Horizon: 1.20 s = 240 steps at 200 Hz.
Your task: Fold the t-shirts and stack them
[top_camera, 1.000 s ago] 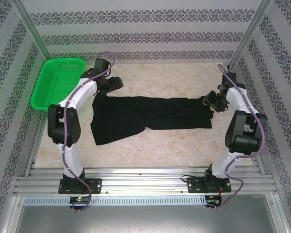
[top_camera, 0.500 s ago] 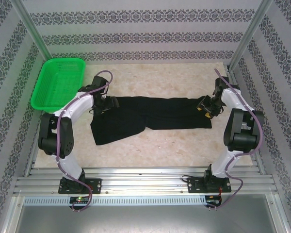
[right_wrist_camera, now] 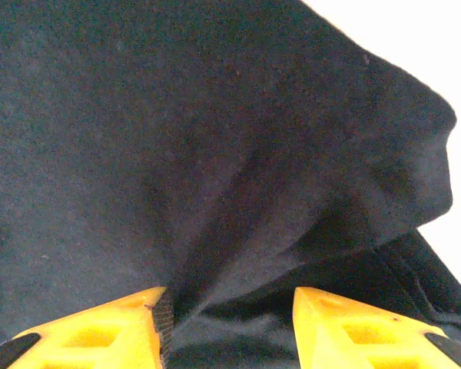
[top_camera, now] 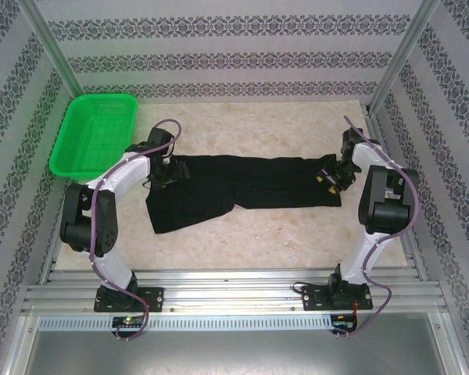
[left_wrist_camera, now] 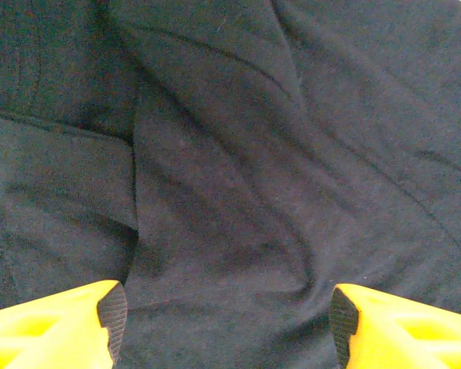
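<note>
One black t-shirt [top_camera: 242, 187] lies spread out, long side running left to right across the table, with its left part hanging lower toward the front. My left gripper [top_camera: 169, 169] is just above the shirt's left end. In the left wrist view it [left_wrist_camera: 227, 327] is open, its yellow fingers [left_wrist_camera: 61, 327] wide apart over wrinkled black cloth [left_wrist_camera: 230, 169]. My right gripper [top_camera: 329, 176] is on the shirt's right end. In the right wrist view it [right_wrist_camera: 230, 327] is open, and a raised fold of cloth [right_wrist_camera: 238, 231] runs down between the fingers, touching the left pad [right_wrist_camera: 163, 315].
A green mesh basket [top_camera: 94, 133] stands at the back left, close behind the left arm. Patterned walls and metal posts [top_camera: 395, 62] enclose the marble-look table [top_camera: 258, 242]. An aluminium rail [top_camera: 234, 293] runs along the front.
Both grippers have come lower over the shirt's ends: the left one moved forward from beside the basket, the right one moved inward onto the right edge. The shirt has barely shifted.
</note>
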Tool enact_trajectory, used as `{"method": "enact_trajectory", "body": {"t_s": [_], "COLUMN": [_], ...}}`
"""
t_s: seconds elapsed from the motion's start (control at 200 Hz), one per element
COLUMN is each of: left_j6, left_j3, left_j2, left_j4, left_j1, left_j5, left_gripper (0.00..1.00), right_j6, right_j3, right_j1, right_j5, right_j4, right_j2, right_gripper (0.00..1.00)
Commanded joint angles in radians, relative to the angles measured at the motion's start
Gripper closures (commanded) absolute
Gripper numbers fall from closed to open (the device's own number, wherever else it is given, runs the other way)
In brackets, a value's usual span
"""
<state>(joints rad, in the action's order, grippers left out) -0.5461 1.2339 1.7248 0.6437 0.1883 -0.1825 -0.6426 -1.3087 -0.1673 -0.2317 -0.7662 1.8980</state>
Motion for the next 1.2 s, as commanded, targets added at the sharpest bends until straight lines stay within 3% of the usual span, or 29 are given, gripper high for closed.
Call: {"method": "enact_trajectory", "body": {"t_s": [0.0, 0.09, 0.24, 0.6, 0.654, 0.809, 0.909, 1.194], "left_j6": [0.004, 0.008, 0.013, 0.001, -0.002, -0.008, -0.02, -0.025], "left_j3": [-0.018, -0.022, -0.027, -0.068, -0.073, -0.081, -0.065, 0.016], "left_j2": [-0.041, -0.039, -0.033, 0.001, 0.009, 0.032, 0.069, 0.202], "left_j4": [-0.017, -0.016, -0.017, -0.033, -0.037, -0.046, -0.006, 0.074], "left_j1": [-0.006, -0.009, -0.013, -0.016, -0.015, -0.016, -0.02, -0.025], "left_j5": [0.011, 0.01, 0.012, 0.017, 0.015, 0.015, 0.042, 0.133], "left_gripper": [0.29, 0.29, 0.29, 0.31, 0.31, 0.31, 0.3, 0.31], "right_j6": [-0.028, -0.026, -0.023, -0.101, -0.117, -0.144, -0.133, 0.018], "right_j3": [-0.02, -0.014, 0.005, 0.235, 0.262, 0.318, 0.315, 0.146], "right_j1": [0.012, 0.017, 0.022, 0.035, 0.045, 0.054, 0.03, -0.024], "right_j5": [0.026, 0.032, 0.053, 0.062, 0.06, 0.049, 0.044, 0.042], "right_j4": [0.004, 0.006, -0.008, 0.066, 0.075, 0.091, 0.097, 0.056], "right_j2": [0.024, 0.007, -0.052, -0.2, -0.212, -0.268, -0.316, -0.278], "right_gripper": [0.56, 0.63, 0.86, 0.92, 0.87, 0.62, 0.54, 0.5]}}
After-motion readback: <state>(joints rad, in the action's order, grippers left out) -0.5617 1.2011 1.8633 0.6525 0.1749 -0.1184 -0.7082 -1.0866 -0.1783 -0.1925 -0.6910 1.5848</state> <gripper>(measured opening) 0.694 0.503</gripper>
